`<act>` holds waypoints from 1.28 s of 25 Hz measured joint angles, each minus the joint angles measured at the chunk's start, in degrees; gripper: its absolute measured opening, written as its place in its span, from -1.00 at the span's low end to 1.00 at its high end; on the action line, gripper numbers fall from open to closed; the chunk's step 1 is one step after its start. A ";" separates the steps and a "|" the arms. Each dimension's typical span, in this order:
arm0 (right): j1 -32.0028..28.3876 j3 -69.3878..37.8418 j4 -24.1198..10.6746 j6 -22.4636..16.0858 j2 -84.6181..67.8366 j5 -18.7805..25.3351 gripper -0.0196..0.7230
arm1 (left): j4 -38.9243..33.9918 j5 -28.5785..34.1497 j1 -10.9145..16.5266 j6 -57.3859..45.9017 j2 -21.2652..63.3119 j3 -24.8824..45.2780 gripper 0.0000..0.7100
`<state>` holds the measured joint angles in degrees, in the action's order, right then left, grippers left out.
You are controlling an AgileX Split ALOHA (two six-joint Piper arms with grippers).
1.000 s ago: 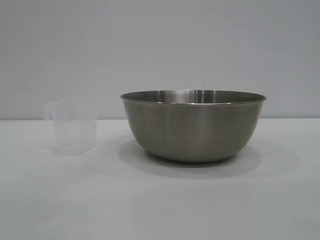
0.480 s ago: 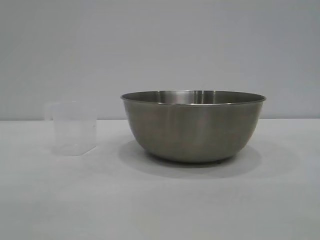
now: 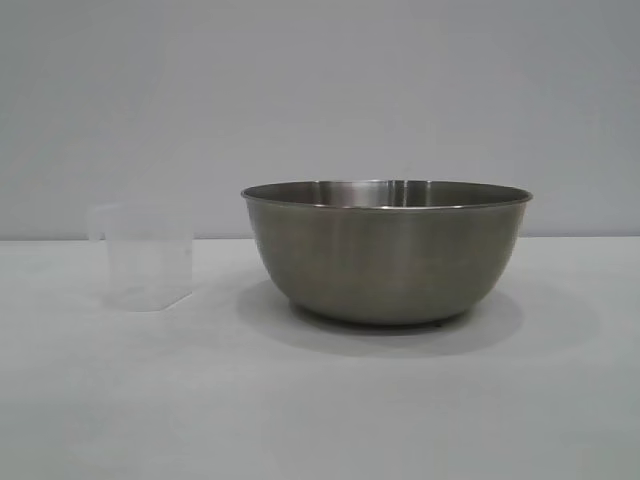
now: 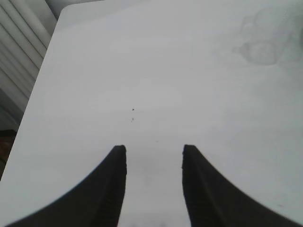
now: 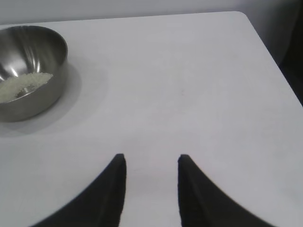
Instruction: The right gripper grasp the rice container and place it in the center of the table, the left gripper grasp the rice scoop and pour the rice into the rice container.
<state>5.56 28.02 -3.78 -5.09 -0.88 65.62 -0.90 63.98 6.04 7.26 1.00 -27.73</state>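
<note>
The steel rice container [image 3: 388,250] stands on the white table [image 3: 320,400], a little right of the middle in the exterior view. The right wrist view also shows it [image 5: 28,71], with a small heap of off-white rice [image 5: 21,86] inside. The clear plastic rice scoop [image 3: 145,257] stands upright to its left; it shows faintly in the left wrist view [image 4: 265,40]. My left gripper [image 4: 154,150] is open and empty above bare table, far from the scoop. My right gripper [image 5: 150,158] is open and empty, well apart from the container. Neither gripper shows in the exterior view.
The table's far edge and corner [image 5: 239,14] show in the right wrist view. The table's edge [image 4: 47,61] with a pleated grey curtain [image 4: 19,47] beside it shows in the left wrist view. A plain grey wall [image 3: 320,100] stands behind the table.
</note>
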 joint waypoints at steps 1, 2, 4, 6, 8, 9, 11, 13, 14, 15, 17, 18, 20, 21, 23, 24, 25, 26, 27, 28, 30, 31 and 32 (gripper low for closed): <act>0.00 0.00 0.00 0.00 0.00 0.00 -0.26 | 0.00 0.00 0.00 0.00 0.00 0.00 -0.33; 0.00 0.00 0.00 0.00 0.00 0.00 -0.26 | 0.00 0.00 0.00 0.00 0.00 0.00 -0.33; 0.00 0.00 0.00 0.00 0.00 0.00 -0.26 | 0.00 0.00 0.00 0.00 0.00 0.00 -0.33; 0.00 0.00 0.00 0.00 0.00 0.00 -0.26 | 0.00 0.00 0.00 0.00 0.00 0.00 -0.33; 0.00 0.00 0.00 0.00 0.00 0.00 -0.26 | 0.00 0.00 0.00 0.00 0.00 0.00 -0.33; 0.00 0.00 0.00 0.00 0.00 0.00 -0.26 | 0.00 0.00 0.00 0.00 0.00 0.00 -0.33; 0.00 0.00 0.36 0.00 0.00 0.00 -0.26 | 0.00 0.00 0.00 0.00 0.00 0.00 -0.33; 0.00 0.00 0.82 0.50 0.00 0.00 -0.26 | 0.00 0.00 0.00 0.00 0.00 0.00 -0.33; 0.00 0.00 1.24 0.87 0.00 0.00 -0.26 | 0.00 0.00 0.00 0.00 0.00 0.00 -0.33; 0.00 0.00 1.41 1.27 0.00 0.00 -0.26 | 0.00 0.00 0.00 0.00 0.00 0.00 -0.33; 0.00 0.00 1.81 1.64 0.00 0.00 -0.26 | 0.00 0.00 0.00 0.00 0.00 0.00 -0.33; 0.00 0.00 2.27 2.26 0.00 0.00 -0.26 | 0.00 0.00 0.00 0.00 0.00 0.00 -0.33; 0.00 0.00 4.00 5.09 0.00 0.00 -0.26 | 0.00 0.00 0.00 0.00 0.00 0.00 -0.33; 0.00 0.00 4.80 5.86 0.00 0.00 -0.26 | 0.00 0.00 0.00 0.00 0.00 0.00 -0.33; 0.00 0.00 5.18 6.23 0.00 0.00 -0.26 | 0.00 0.00 0.00 0.00 0.00 0.00 -0.33; 0.00 0.00 5.27 6.23 0.00 0.00 -0.26 | 0.00 0.00 0.00 0.00 0.00 0.00 -0.33; 0.00 0.00 5.27 6.23 0.00 0.00 -0.26 | 0.00 0.00 0.00 0.00 0.00 0.00 -0.33; 0.00 0.00 5.27 6.01 0.00 0.00 -0.26 | 0.00 0.00 0.00 0.00 0.00 0.00 -0.33; -0.10 0.00 5.16 6.01 0.00 0.00 -0.26 | 0.00 0.00 0.00 0.00 0.00 0.00 -0.33; -0.09 0.00 5.16 6.01 0.00 0.00 -0.26 | 0.00 0.00 0.00 0.00 0.00 0.00 -0.33; -0.57 0.00 5.16 5.93 0.00 0.00 -0.26 | 0.00 0.00 0.00 0.00 0.00 0.00 -0.33; -0.72 0.00 5.16 5.93 0.00 0.00 -0.26 | 0.00 0.00 0.00 0.00 0.00 0.00 -0.33; -0.82 0.00 5.04 5.89 0.00 0.00 -0.26 | 0.00 0.00 0.00 0.00 0.00 0.00 -0.33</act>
<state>4.74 28.02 1.26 0.80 -0.88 65.62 -0.90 63.98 6.04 7.26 1.00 -27.73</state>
